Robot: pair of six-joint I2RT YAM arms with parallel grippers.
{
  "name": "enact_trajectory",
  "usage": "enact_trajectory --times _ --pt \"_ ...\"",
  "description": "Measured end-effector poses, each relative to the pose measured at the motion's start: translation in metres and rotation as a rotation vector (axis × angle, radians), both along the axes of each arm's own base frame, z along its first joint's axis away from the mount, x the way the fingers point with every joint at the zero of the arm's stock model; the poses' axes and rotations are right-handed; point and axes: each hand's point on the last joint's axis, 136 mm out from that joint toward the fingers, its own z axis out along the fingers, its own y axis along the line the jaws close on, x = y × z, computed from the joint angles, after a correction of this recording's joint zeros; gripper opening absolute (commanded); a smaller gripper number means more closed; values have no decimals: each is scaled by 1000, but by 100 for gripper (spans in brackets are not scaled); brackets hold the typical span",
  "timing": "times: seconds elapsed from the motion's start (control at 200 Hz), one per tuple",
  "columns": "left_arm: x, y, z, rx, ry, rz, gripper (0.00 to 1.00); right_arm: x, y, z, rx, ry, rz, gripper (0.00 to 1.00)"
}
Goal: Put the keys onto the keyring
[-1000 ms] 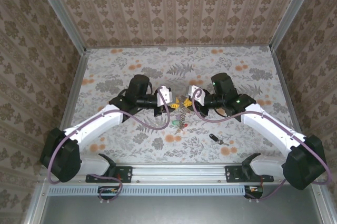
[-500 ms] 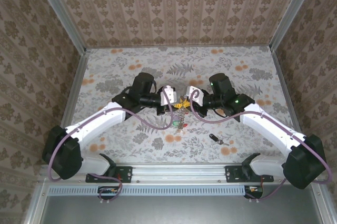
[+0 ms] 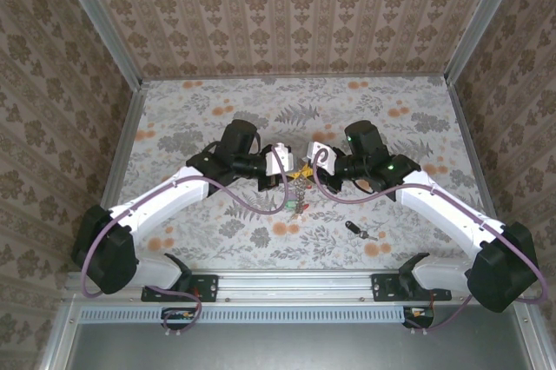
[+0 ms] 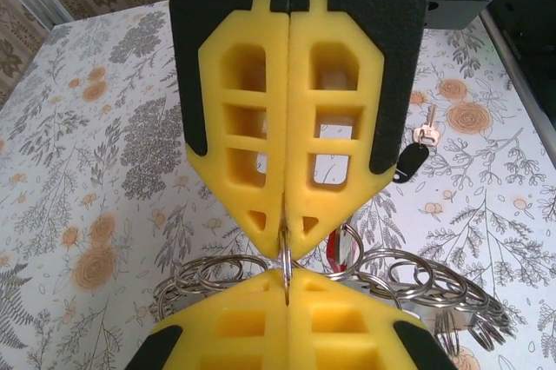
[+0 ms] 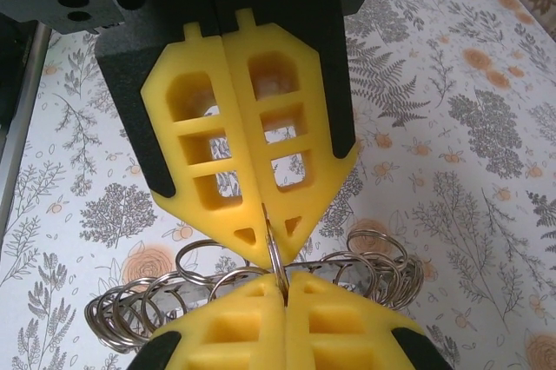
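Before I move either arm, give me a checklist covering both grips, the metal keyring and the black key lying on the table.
1. Left gripper shut on a thin wire loop of the silver, many-looped metal keyring: ok.
2. Right gripper shut on that same loop, tip to tip with the left: ok.
3. Loop pried open enough to take a key: cannot tell.
4. Black-headed key on the keyring: not ok, it lies loose on the floral table.
5. Red- and green-headed keys threaded on the keyring: cannot tell, too small.
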Motion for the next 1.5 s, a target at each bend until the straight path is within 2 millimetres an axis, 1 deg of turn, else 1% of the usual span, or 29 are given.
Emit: enact_trajectory --times 0.055,0.165,0.38,0.58,0.645,0.75,0.82,0.855,0.89,1.14,1.31,1.5 --pt "0 0 0 -2 2 -2 0 0 0 0 -2 -4 0 6" --pt "0 0 3 -22 18 -7 0 0 0 2 5 -12 9 12" --pt "-3 1 10 -123 73 -44 0 0 2 8 56 -9 44 15" --pt "-3 2 16 -163 90 -63 0 0 5 13 108 9 69 13" --pt "-3 2 16 -170 91 -65 0 0 5 14 114 9 72 6" --pt "-2 3 16 -177 93 -60 0 1 5 13 114 14 69 0" --pt "-1 3 16 -174 95 -56 0 1 5 12 113 16 67 0" --pt "-1 3 15 -170 94 -53 8 2 4 12 112 15 65 0" --pt "0 4 14 -164 86 -48 11 2 4 12 108 13 61 0" --pt "0 5 5 -77 40 -5 14 0 1 -2 33 28 33 0" --pt "2 3 6 -47 6 7 17 0 0 -5 4 20 23 0" --pt "1 0 6 -22 -8 0 18 -1 0 -8 -12 24 18 0"
